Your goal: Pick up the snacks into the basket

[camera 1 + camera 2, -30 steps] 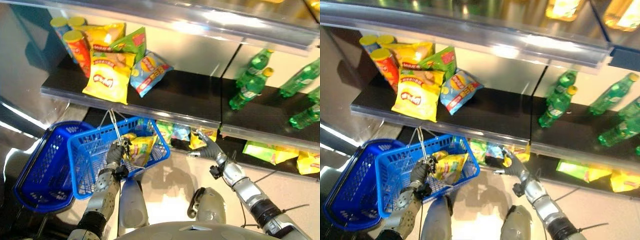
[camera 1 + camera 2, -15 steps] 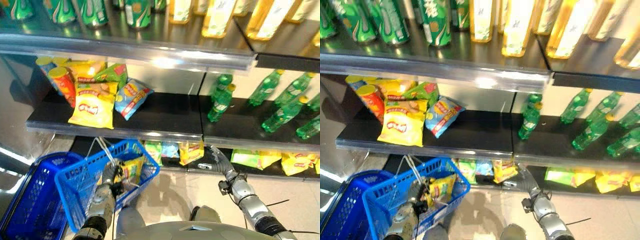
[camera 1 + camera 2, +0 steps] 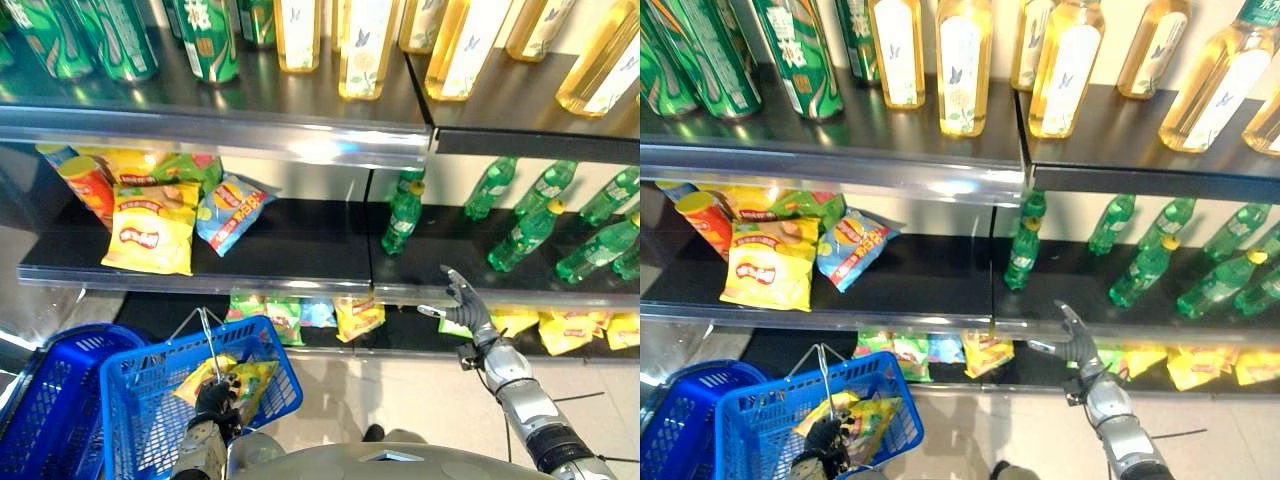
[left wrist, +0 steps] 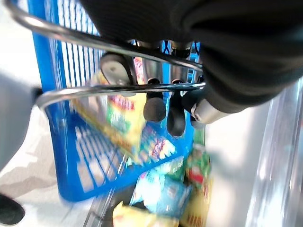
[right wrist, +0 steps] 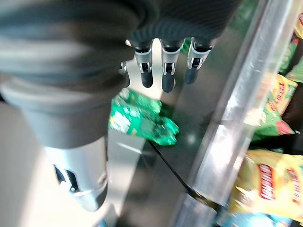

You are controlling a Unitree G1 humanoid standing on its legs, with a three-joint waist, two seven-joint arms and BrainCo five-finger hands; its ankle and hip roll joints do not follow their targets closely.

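Left hand [image 3: 213, 402]: fingers curled round the two wire handles [image 4: 118, 87] of the light blue basket [image 3: 140, 400], low on the robot's left. The left wrist view shows the dark fingertips hooked under both wire loops, so the hold is firm. The basket hangs tilted, its open side turned up toward the head cameras.

Inside the basket: yellow snack bags [image 3: 228, 378], lying against the basket's wall just beside the left hand, seen through the mesh in the left wrist view as well. A second, darker blue basket [image 3: 45, 400] sits just beside the first, on its outer side.

Right hand [image 3: 466, 303]: raised in front of the edge of the middle shelf [image 3: 300, 245], fingers straight and spread, thumb out to the side, holding nothing. The right wrist view has its fingers extended above the shelf, with green bottles [image 5: 142, 120] lying past the fingertips.

Snacks on the shelving:
- Middle shelf, left end: a cluster with a yellow bag [image 3: 150, 228] in front, a blue bag [image 3: 230, 208] leaning beside it, a green bag and a red can [image 3: 85, 185] behind. All well apart from the right hand.
- Bottom shelf: small bags [image 3: 300, 315] near the basket's far rim; more yellow bags [image 3: 570, 325] just beyond and beneath the right hand.

Green bottles [image 3: 520, 225] stand on the right half of the middle shelf, nearest the right hand. Top shelf carries green cans [image 3: 205, 40] and yellow bottles [image 3: 365, 45].
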